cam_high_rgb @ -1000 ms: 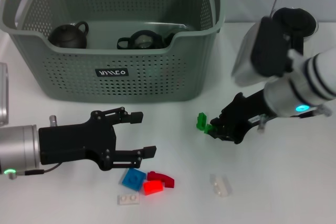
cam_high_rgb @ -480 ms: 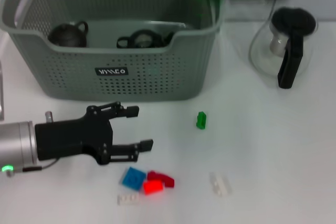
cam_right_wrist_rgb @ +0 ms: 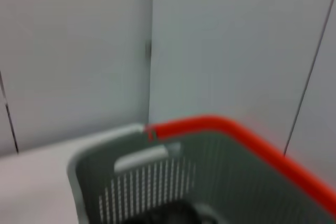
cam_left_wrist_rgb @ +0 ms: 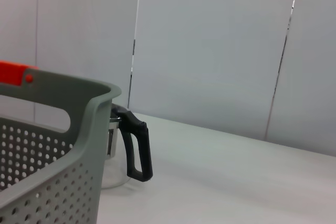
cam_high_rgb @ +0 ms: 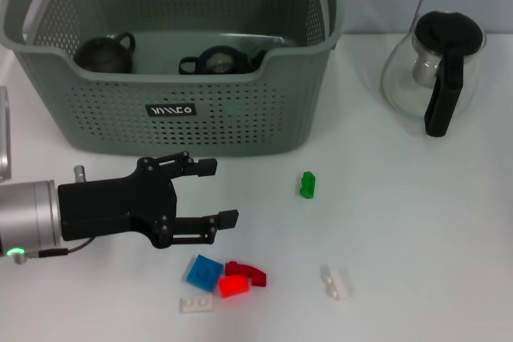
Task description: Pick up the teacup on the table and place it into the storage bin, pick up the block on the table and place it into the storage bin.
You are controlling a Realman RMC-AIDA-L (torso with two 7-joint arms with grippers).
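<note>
The storage bin (cam_high_rgb: 172, 114), a grey-green perforated basket with orange-red clips, stands at the back left; its wall (cam_left_wrist_rgb: 58, 150) and rim (cam_right_wrist_rgb: 210, 127) also show in the wrist views. Inside it lie a dark round teacup (cam_high_rgb: 104, 54) and another dark handled piece (cam_high_rgb: 216, 62). A small green block (cam_high_rgb: 307, 184) stands on the table right of centre. My left gripper (cam_high_rgb: 224, 192) is open and empty, low over the table in front of the bin, left of the green block. The right gripper is out of view.
Blue (cam_high_rgb: 204, 271), red (cam_high_rgb: 239, 280) and white (cam_high_rgb: 195, 303) blocks lie together near the front edge, below the left gripper. A clear block (cam_high_rgb: 337, 282) lies to their right. A glass pitcher (cam_high_rgb: 437, 70) with a black handle (cam_left_wrist_rgb: 139, 148) stands at the back right.
The right arm, holding a green block beside the one on the table, rose over the bin and left the head view. The left gripper shifted only slightly.
</note>
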